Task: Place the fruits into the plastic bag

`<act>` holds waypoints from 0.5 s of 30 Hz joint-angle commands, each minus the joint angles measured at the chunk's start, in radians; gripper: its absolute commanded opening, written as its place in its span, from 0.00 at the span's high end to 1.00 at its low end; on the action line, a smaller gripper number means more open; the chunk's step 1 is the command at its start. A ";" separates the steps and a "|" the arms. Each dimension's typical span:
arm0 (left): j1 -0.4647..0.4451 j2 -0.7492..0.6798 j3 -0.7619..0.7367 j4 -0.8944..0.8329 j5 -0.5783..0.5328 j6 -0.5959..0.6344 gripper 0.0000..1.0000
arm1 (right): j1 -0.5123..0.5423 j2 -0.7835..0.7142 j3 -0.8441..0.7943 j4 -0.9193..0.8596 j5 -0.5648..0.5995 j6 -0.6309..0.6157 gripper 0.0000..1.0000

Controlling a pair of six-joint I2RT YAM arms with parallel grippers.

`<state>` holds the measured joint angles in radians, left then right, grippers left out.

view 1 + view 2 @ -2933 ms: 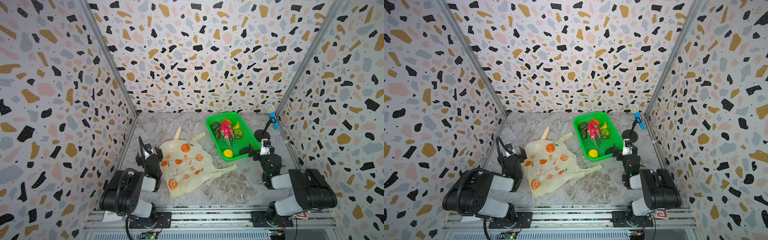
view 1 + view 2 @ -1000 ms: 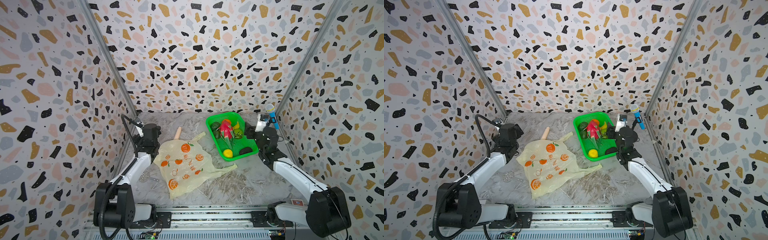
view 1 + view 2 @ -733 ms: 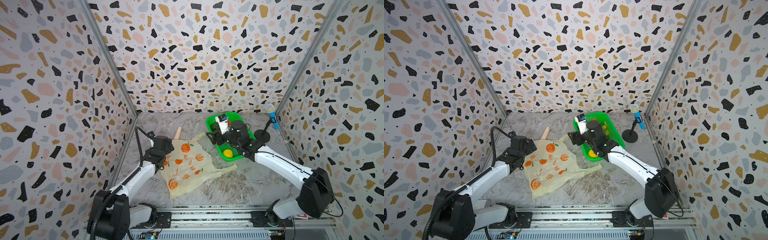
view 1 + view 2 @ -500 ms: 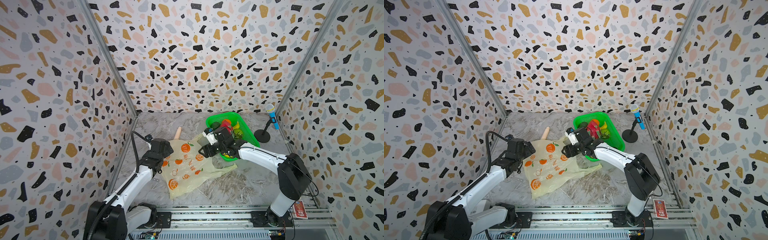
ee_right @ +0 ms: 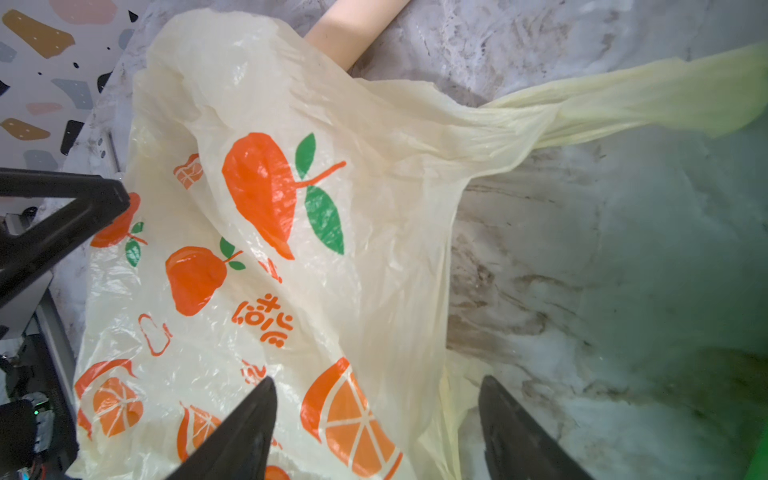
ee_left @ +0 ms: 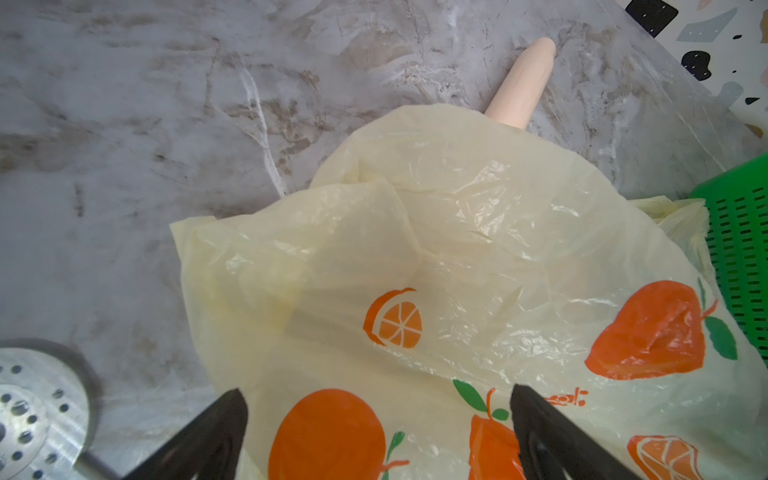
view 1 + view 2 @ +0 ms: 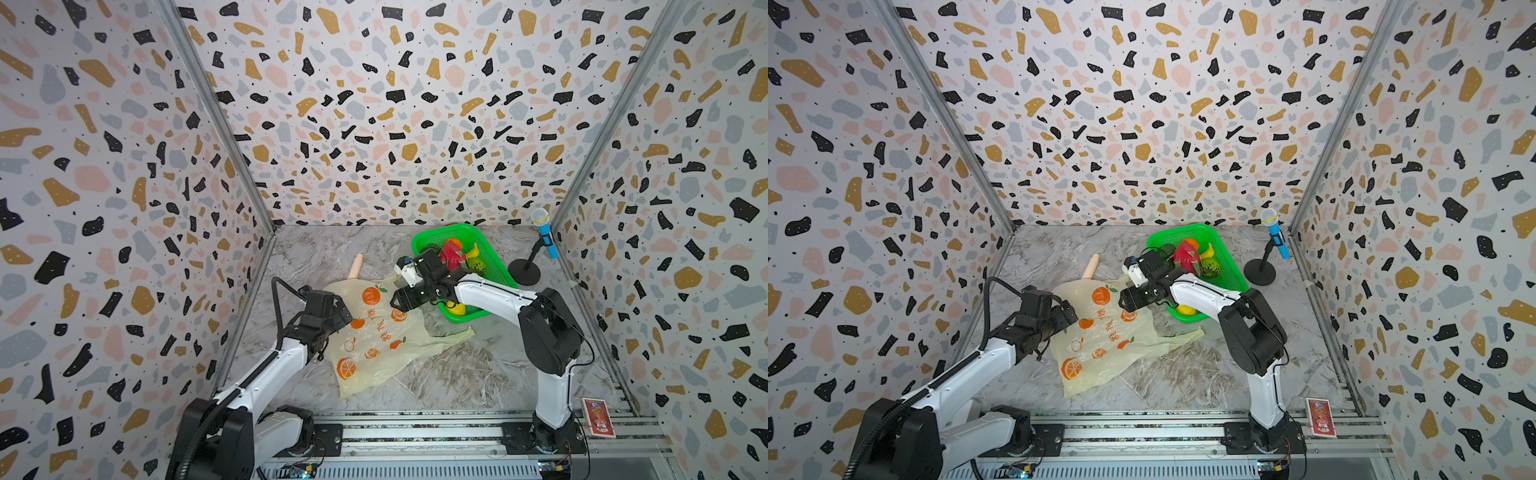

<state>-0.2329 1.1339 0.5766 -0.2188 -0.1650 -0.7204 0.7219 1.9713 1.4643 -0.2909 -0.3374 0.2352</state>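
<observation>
Pale-yellow translucent crinkly plastic bag (image 7: 376, 332), orange prints, flat on grey marbled tabletop (image 7: 457, 374). Left gripper (image 6: 376, 399) over bag's 10 o'clock edge, jaws wide, empty. Right gripper (image 5: 378, 382) above 1 o'clock corner, jaws apart, empty. Glossy toy fruits (image 7: 453, 254) in bright green mesh basket (image 7: 446, 230) at bag's 2 o'clock. Smooth beige stick (image 7: 355, 266) protrudes at 12 o'clock.

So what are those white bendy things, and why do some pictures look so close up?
They are robot arms. Two pictures look down from above. Two come from cameras on the arms' wrists, so they look close. On the marble table lie a plastic bag printed with oranges, a beige stick, a blue microphone and a green basket holding toy fruits, like a dragon fruit and a lemon. The left gripper and right gripper hang over the bag, both open, holding nothing.
</observation>
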 commanded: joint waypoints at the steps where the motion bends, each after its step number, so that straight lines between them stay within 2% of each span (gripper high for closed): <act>1: -0.002 0.020 0.017 -0.013 0.008 0.032 0.01 | -0.001 0.015 0.051 -0.004 -0.019 -0.025 0.27; 6: -0.001 0.044 0.008 0.008 0.009 0.033 0.01 | 0.000 0.038 0.061 0.029 -0.102 -0.011 0.45; 7: -0.002 0.048 0.006 0.014 0.009 0.033 0.00 | -0.001 0.032 0.047 0.051 -0.112 -0.002 0.51; 11: -0.002 0.058 0.009 0.023 0.003 0.051 0.00 | -0.007 -0.006 -0.008 0.132 -0.154 0.046 0.88; 12: -0.002 0.058 0.018 0.024 0.005 0.065 0.01 | -0.011 -0.018 -0.025 0.152 -0.159 0.065 0.94; 15: -0.002 0.047 0.070 0.030 0.090 0.163 0.00 | -0.029 -0.067 -0.080 0.234 -0.186 0.144 1.00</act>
<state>-0.2329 1.1896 0.5854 -0.2188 -0.1452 -0.6540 0.7109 1.9949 1.4223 -0.1520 -0.4740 0.2958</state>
